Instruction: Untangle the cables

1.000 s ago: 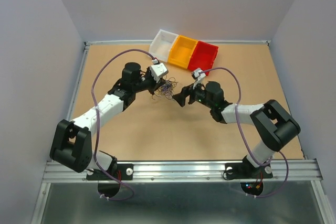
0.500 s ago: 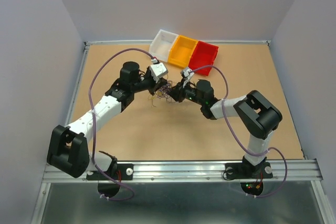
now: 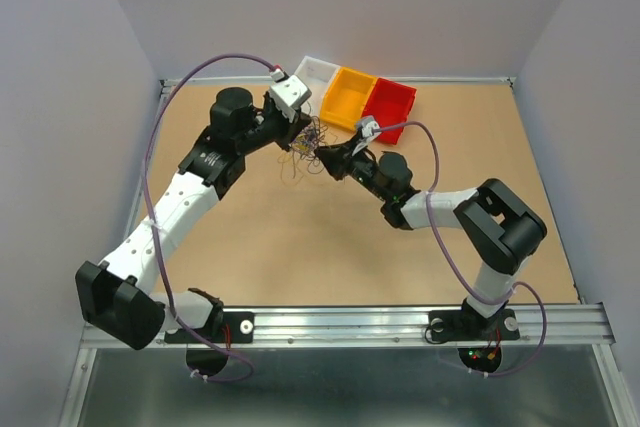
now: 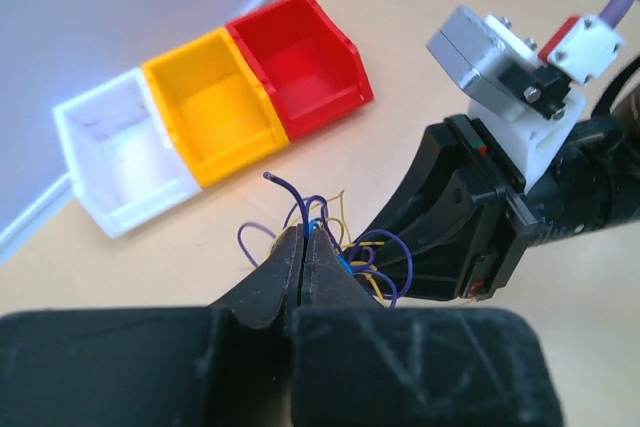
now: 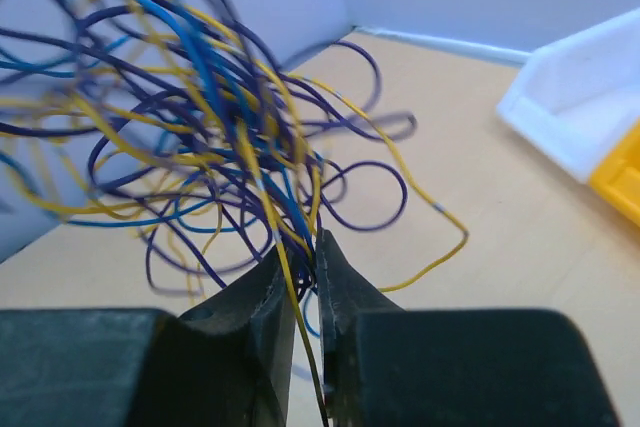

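Observation:
The cables (image 3: 312, 140) are a small tangle of thin blue, dark purple and yellow wires, held up between the two grippers near the bins. My left gripper (image 3: 303, 131) is shut on strands at the tangle's left side; in the left wrist view its jaws (image 4: 303, 238) pinch together on blue and purple cables (image 4: 380, 265). My right gripper (image 3: 326, 155) is shut on the tangle from the right. In the right wrist view its jaws (image 5: 318, 249) clamp several yellow, blue and purple cables (image 5: 200, 117) that fan out above them. The right gripper's black body (image 4: 470, 217) sits just right of the tangle.
Three open bins stand in a row at the back: white (image 3: 312, 80), yellow (image 3: 347, 97), red (image 3: 390, 105). They also show in the left wrist view, white bin (image 4: 125, 152), yellow bin (image 4: 215, 102), red bin (image 4: 300, 57). Grey walls enclose the brown tabletop (image 3: 300, 247).
The right gripper went from open and apart to shut on the tangle. Both arms then rose, carrying the tangle up off the table.

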